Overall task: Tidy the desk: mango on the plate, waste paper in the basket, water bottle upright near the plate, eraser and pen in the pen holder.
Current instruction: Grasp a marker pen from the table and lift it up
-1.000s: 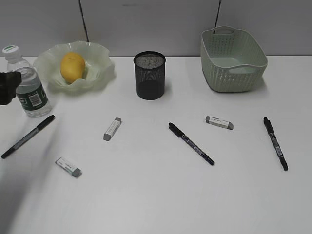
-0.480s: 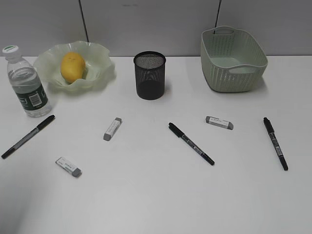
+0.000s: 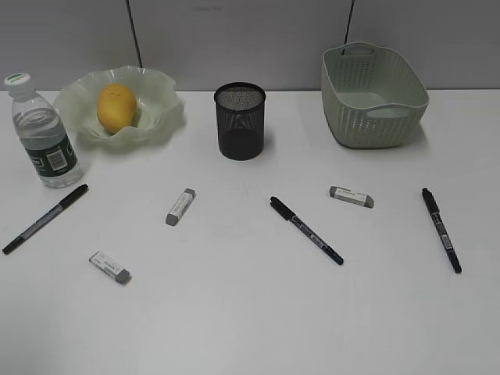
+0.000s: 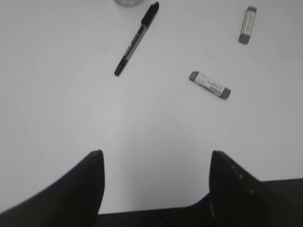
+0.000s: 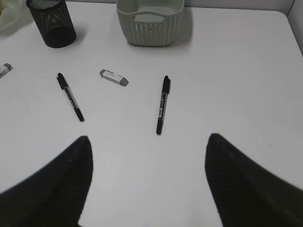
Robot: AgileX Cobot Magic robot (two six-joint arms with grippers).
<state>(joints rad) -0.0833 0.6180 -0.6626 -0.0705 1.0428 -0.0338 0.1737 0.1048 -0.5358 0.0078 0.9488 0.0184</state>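
- The left gripper (image 4: pixel 156 189) hangs above bare desk with its jaws spread wide and nothing between them; the right gripper (image 5: pixel 147 184) is likewise parted and empty. Neither shows in the exterior view.
- The desk (image 3: pixel 250 312) is a plain white top carrying everything else.
- The basket (image 3: pixel 373 95) stands at the back right. No waste paper is visible anywhere, and its floor is partly hidden, so I cannot tell whether the paper is inside.
- The plate (image 3: pixel 160 105) sits at the back left with the mango (image 3: pixel 116 106) already resting in it; that part looks done.
- The water bottle (image 3: pixel 43 133) stands upright just beside the plate, cap up, so it seems done too.
- The pen holder (image 3: pixel 240 121) stands between plate and basket, apparently empty.
- Three pens lie flat: the left pen (image 4: pixel 136 39), the middle pen (image 3: pixel 306 230) and the right pen (image 5: pixel 162 104). They are likely light, stiff and prone to roll, so a pinch across the middle of the barrel suits best.
- Three erasers lie flat: the near-left eraser (image 4: pixel 210 85), the centre-left eraser (image 3: pixel 180 206) and the right eraser (image 5: pixel 113 77). They are probably light and slightly yielding; take them across the narrow width, mid-length.
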